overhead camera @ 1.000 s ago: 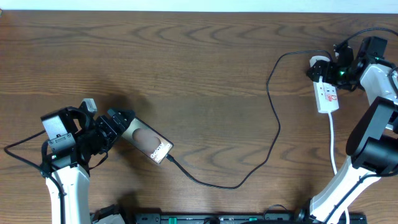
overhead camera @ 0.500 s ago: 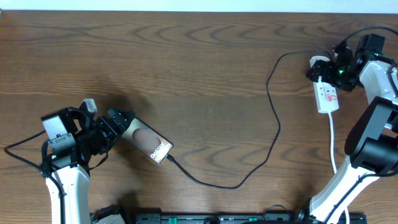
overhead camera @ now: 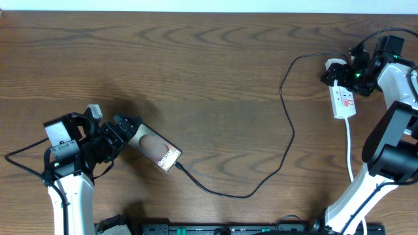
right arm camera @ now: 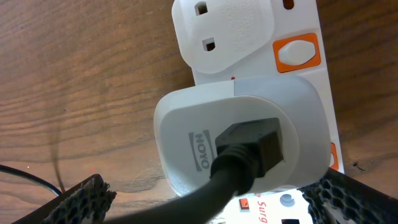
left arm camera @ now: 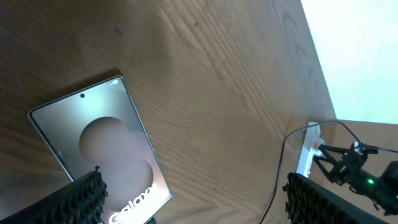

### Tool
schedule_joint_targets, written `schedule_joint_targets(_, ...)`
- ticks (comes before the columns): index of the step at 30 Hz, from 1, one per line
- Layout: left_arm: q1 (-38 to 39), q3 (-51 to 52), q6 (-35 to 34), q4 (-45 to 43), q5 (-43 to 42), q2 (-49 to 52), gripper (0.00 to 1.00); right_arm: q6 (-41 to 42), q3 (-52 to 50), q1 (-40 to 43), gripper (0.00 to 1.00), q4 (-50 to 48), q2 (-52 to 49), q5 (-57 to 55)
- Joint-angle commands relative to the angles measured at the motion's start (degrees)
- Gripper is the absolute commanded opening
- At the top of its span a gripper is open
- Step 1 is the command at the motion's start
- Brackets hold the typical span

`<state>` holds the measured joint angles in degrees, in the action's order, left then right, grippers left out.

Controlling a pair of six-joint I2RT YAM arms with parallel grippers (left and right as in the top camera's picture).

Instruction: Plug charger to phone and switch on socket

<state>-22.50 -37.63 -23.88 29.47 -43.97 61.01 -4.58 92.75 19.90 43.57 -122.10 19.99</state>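
The phone (overhead camera: 157, 149) lies flat at the lower left of the table, "Galaxy" lettering showing in the left wrist view (left arm camera: 99, 140). The black charger cable (overhead camera: 290, 134) meets the phone's lower right end, loops across the table and ends at a white adapter (right arm camera: 239, 134) plugged into the white socket strip (overhead camera: 343, 99). My left gripper (overhead camera: 124, 125) is open at the phone's upper left end, and one finger overlaps the phone's edge (left arm camera: 205, 208). My right gripper (overhead camera: 339, 73) is open, its fingers on either side of the adapter (right arm camera: 221, 208).
An orange switch (right arm camera: 297, 51) sits on the strip beside an unused three-pin outlet (right arm camera: 221, 28). The strip's white cord (overhead camera: 349, 150) runs toward the front edge by the right arm's base. The strip also shows far off in the left wrist view (left arm camera: 308, 155).
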Motion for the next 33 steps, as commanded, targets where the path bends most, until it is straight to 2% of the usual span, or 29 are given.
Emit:
schedule_joint_targets(1,-0.2,0.2,1.2,0.5,1.6,0.0,0.9,-0.4,1.1,-1.6,0.97,-0.3,-0.8,4.0)
schedule_joint_targets(17,-0.2,0.2,1.2,0.5,1.6,0.0,0.9,-0.3,-1.0,-3.5,0.93,-1.4,-0.9,8.5)
schedule_joint_targets(33,-0.2,0.2,1.2,0.5,1.6,0.0,0.9,-0.2,-4.0,-3.4,0.94,-3.7,-0.9,10.2)
